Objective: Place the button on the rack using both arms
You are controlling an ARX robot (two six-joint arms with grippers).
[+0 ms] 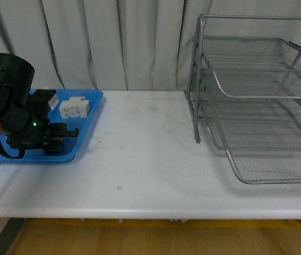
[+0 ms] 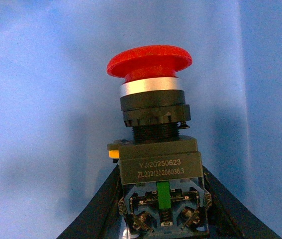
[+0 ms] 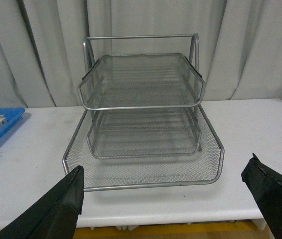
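1. Over at the robot's left side of the white table (image 1: 139,159), the left gripper (image 1: 61,136) is down low over the blue tray (image 1: 89,119), arm hunched above it.
2. The left wrist view gets in close: the button (image 2: 155,144) sits right between the two black fingers (image 2: 98,209), red mushroom cap pointing away from the wrist and clear beyond the tips.
3. Those fingers press on both sides of the boxy lower body. That's a clamp on the button, with the silver collar and the cap free and only blue tray behind it.
4. From the front, the gripper hides the button itself. A white blocky component (image 1: 75,108) lies on the same tray just beyond the gripper, not touching it.
5. At the robot's right, the rack (image 1: 256,106) stands on the table, well apart from the tray, its lowest mesh tray pulled out towards the robot.
6. The right gripper (image 3: 165,199) hangs in front of that rack, fingers (image 3: 56,209) spread wide and holding nothing.
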